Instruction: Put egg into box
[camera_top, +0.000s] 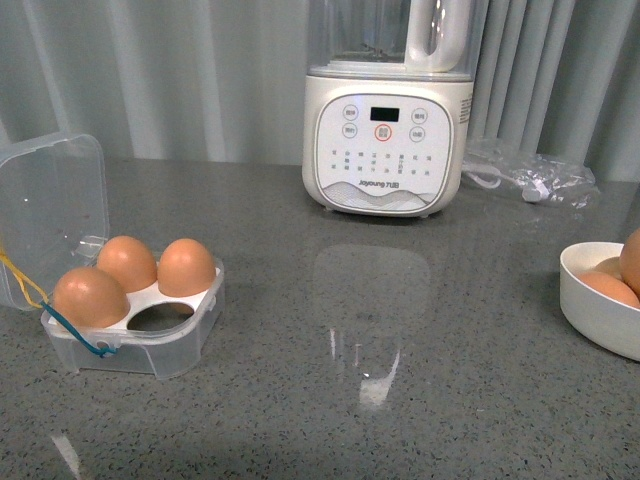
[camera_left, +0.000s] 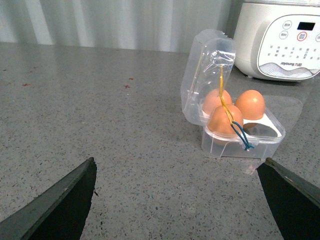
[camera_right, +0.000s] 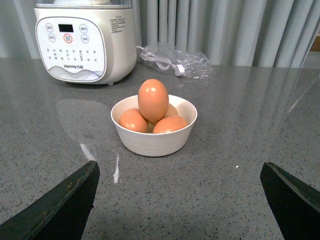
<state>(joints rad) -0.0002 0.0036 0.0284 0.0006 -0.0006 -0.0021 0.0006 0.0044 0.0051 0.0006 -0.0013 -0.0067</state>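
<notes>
The clear box (camera_top: 140, 340) stands at the left of the counter with its lid (camera_top: 50, 205) raised. Three brown eggs fill its white tray and one hole (camera_top: 160, 318) at the front right is empty. In the left wrist view the box (camera_left: 243, 145) lies ahead of my open left gripper (camera_left: 177, 197), well apart from it. A brown egg (camera_right: 153, 100) stands upright on top of others in a round white bowl (camera_right: 155, 142). My open right gripper (camera_right: 179, 200) hangs short of that bowl, holding nothing. Neither gripper shows in the front view.
A white Joyoung appliance (camera_top: 388, 140) stands at the back middle of the grey counter. A clear plastic bag with a cable (camera_top: 535, 175) lies to its right. The white bowl (camera_top: 600, 315) sits at the right edge. Grey curtains hang behind.
</notes>
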